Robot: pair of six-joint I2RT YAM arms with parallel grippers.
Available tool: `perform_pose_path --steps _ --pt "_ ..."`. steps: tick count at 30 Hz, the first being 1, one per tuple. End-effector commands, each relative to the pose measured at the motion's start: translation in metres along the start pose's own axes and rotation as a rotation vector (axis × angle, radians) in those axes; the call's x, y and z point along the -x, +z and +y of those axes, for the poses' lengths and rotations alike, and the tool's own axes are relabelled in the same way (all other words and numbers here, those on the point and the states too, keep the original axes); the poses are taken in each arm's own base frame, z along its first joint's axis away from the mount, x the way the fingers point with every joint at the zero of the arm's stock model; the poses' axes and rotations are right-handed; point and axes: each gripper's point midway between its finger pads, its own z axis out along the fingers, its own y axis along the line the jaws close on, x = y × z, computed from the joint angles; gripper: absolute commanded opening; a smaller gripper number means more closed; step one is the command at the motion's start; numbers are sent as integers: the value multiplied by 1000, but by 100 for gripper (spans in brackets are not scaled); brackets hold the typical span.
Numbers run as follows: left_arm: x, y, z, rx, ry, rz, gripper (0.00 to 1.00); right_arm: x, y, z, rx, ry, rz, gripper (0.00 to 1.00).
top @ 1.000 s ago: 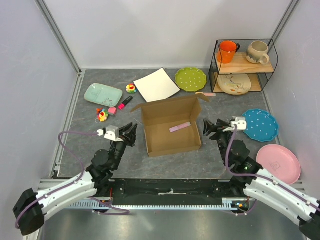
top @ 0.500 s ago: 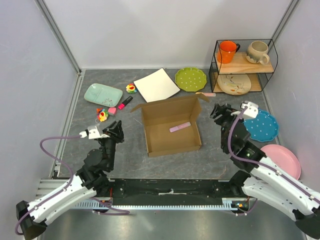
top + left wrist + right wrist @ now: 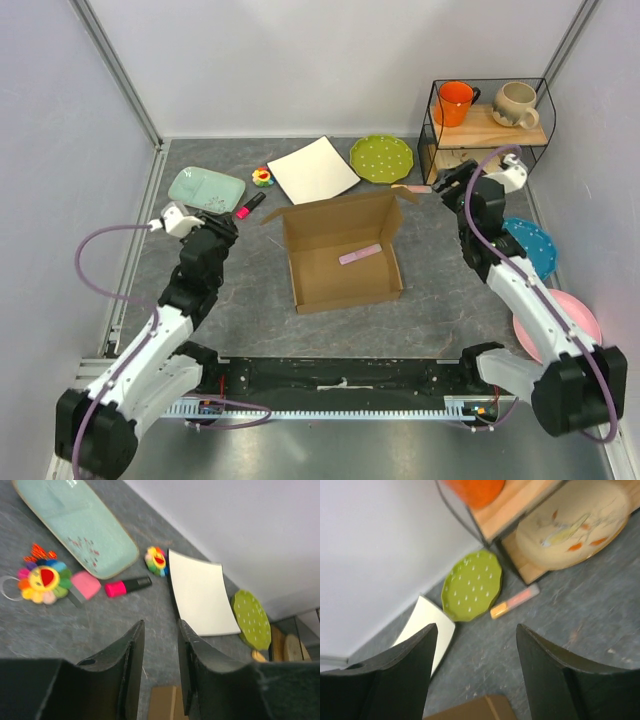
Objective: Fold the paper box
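The paper box (image 3: 340, 265) sits in the middle of the worktop (image 3: 250, 320), free of both my arms. It is plain brown corrugated card with its four walls standing and the top open. The lid flap at the far side leans back toward the white square plate (image 3: 313, 170), with its small ears splayed. A pale pink strip (image 3: 360, 254) lies on the box floor. The lid is not yet closed, so I judge the folding still to be started.

My left tool (image 3: 215, 228) hovers off the box's far left corner, near the mint tray (image 3: 206, 188). Its jaws are a narrow gap apart and hold nothing. My right tool (image 3: 450, 185) hangs off the far right corner, beside the wire shelf (image 3: 488, 130), with its jaws wide and empty. I take it both stand off at the far corners to come in on the lid from either side.
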Motion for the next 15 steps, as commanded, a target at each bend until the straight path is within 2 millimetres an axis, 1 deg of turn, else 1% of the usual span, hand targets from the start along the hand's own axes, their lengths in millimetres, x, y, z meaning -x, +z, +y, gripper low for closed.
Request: perform_pose_path --steps 1,2,3,4,5,6,7,8,9,10,11,12,13,15 --pt "-20 10 -35 -143 -111 110 37 -33 16 22 121 72 139 71" --pt "-27 14 -34 -140 -100 128 37 -42 16 25 162 96 179 71" --pt "-27 17 -38 -157 -111 122 36 -52 20 15 159 107 201 70" --pt "-29 20 -38 -164 -118 122 35 -56 26 18 192 124 205 69" --pt "-40 23 -39 -178 -116 163 35 -70 23 22 243 137 265 68" --pt "-39 25 -45 -204 -130 163 34 -75 27 25 274 140 277 67" --pt "-44 27 -47 -218 -132 181 33 -80 26 30 308 139 295 67" --pt "-52 27 -50 -237 -131 214 33 -91 22 33 345 141 340 66" --pt "-50 28 -55 -262 -141 205 32 -100 22 33 355 151 370 65" --pt "-54 28 -54 -270 -143 214 32 -101 22 36 378 157 373 65" --pt "-60 28 -56 -287 -146 232 31 -107 21 34 385 162 391 65" --pt "-61 28 -57 -298 -148 234 30 -116 19 36 402 177 425 63" --pt "-61 27 -60 -318 -152 232 30 -117 20 37 415 182 424 63" --pt "-70 29 -59 -321 -147 257 30 -130 16 35 429 189 461 61"
